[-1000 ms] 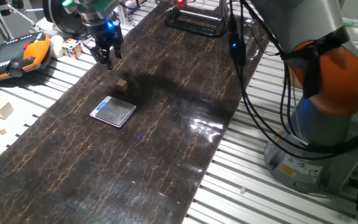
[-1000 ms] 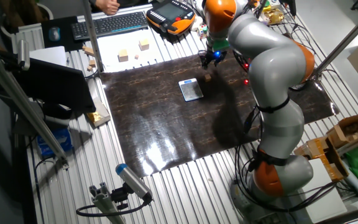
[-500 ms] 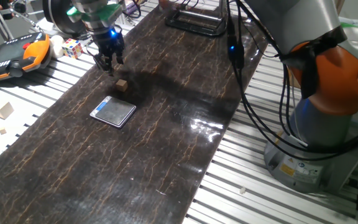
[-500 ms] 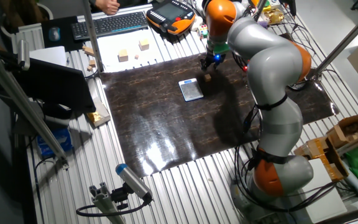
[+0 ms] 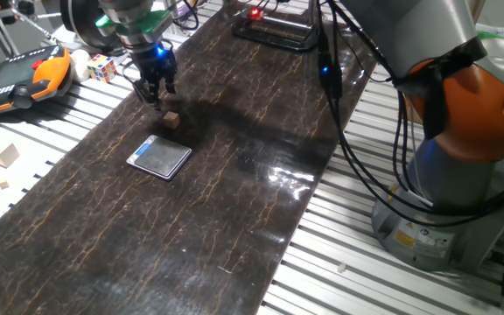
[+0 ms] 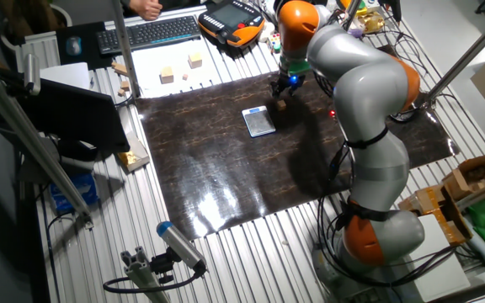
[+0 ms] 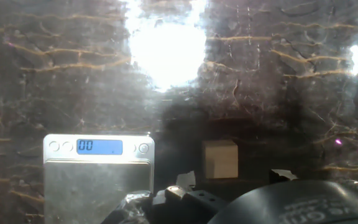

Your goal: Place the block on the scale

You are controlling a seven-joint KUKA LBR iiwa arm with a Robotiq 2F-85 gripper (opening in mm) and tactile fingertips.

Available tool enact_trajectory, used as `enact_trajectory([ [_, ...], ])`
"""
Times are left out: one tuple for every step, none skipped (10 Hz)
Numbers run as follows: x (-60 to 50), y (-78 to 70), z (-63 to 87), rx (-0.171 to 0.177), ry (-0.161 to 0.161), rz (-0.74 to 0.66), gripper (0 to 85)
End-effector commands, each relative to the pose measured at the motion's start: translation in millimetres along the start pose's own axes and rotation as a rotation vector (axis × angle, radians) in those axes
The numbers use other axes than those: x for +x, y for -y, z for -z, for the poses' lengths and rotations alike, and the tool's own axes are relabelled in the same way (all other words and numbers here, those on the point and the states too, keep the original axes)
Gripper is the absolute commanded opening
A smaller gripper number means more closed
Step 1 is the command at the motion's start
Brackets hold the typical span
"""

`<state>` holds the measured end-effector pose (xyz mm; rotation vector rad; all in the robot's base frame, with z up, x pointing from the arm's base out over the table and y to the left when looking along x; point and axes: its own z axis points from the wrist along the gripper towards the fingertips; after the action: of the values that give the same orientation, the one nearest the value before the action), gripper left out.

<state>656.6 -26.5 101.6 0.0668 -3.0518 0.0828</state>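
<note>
The block (image 5: 172,120) is a tiny tan wooden cube lying on the dark mat, just beyond the scale (image 5: 159,157), a thin square device with a grey top. My gripper (image 5: 157,93) hangs just above and behind the block, fingers slightly apart and empty. In the other fixed view the gripper (image 6: 281,86) is over the block (image 6: 281,104), next to the scale (image 6: 258,121). In the hand view the block (image 7: 220,158) sits low in the frame between the fingertips (image 7: 183,180), and the scale (image 7: 98,174) lies to its left with a lit display.
An orange teach pendant (image 5: 20,77), a multicoloured puzzle cube (image 5: 103,67) and larger pale wooden blocks (image 5: 5,156) lie off the mat at the left. A black frame (image 5: 274,31) stands at the mat's far end. The arm's base (image 5: 453,201) and cables are at the right.
My gripper has moved a little to the right and down toward the block. The block and the scale have not moved.
</note>
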Motion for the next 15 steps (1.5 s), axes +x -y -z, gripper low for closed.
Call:
enact_trajectory([
  [0.0,0.0,0.1,-0.012,-0.009,-0.006,62.3],
  [0.0,0.0,0.1,-0.026,-0.027,-0.022,63.0],
  [0.0,0.0,0.1,-0.013,-0.037,-0.029,63.0],
  [0.0,0.0,0.1,-0.012,-0.032,-0.034,63.3],
  [0.0,0.0,0.1,-0.02,-0.026,-0.032,63.7],
  [-3.5,0.9,-7.2,-0.027,-0.015,-0.023,64.7],
  [-6.4,1.4,-15.3,-0.035,-0.011,-0.019,64.7],
  [-7.5,1.2,-23.6,-0.038,-0.004,-0.018,65.0],
  [-6.0,-0.1,-28.6,-0.039,0.004,-0.019,65.0],
  [-4.7,-1.5,-31.0,-0.03,0.01,-0.019,65.3],
  [-5.4,-1.5,-33.0,-0.023,0.011,-0.015,65.3],
  [-7.5,-1.2,-38.1,-0.028,0.018,-0.01,65.3],
  [-9.7,-0.6,-43.7,-0.035,0.027,-0.006,65.3],
  [-10.9,0.0,-47.7,-0.038,0.032,-0.005,65.3],
  [-11.1,1.7,-50.6,-0.039,0.038,-0.003,64.7],
])
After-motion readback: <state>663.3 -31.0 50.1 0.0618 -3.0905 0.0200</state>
